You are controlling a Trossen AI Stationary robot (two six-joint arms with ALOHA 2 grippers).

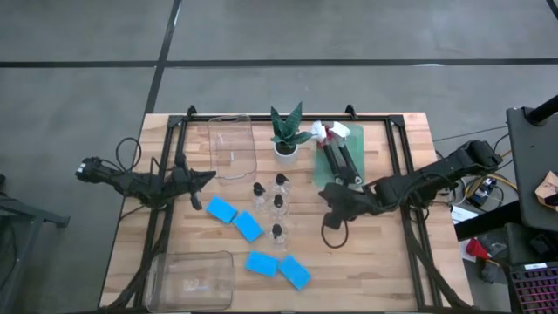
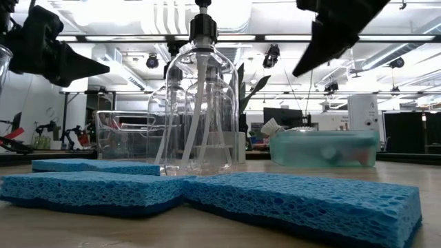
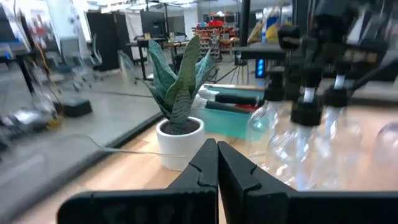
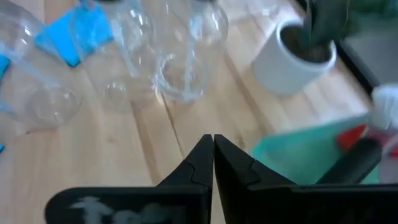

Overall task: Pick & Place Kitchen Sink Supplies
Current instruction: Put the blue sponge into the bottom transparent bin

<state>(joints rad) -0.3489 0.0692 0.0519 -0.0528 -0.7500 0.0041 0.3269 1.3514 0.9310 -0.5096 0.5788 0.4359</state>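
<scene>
Several blue sponges lie flat on the table's near half, two of them close in the low view. Small clear bottles with black caps stand upright in the middle. Dish brushes, red and black with white heads, lie in a green tray. My left gripper hovers shut left of the bottles. My right gripper hovers shut right of them, by the green tray's near end. Neither touches anything.
A potted plant in a white pot stands at the far middle, beside the green tray. One clear tray lies left of the plant, another at the near left corner. Black frame rails run along the table's sides.
</scene>
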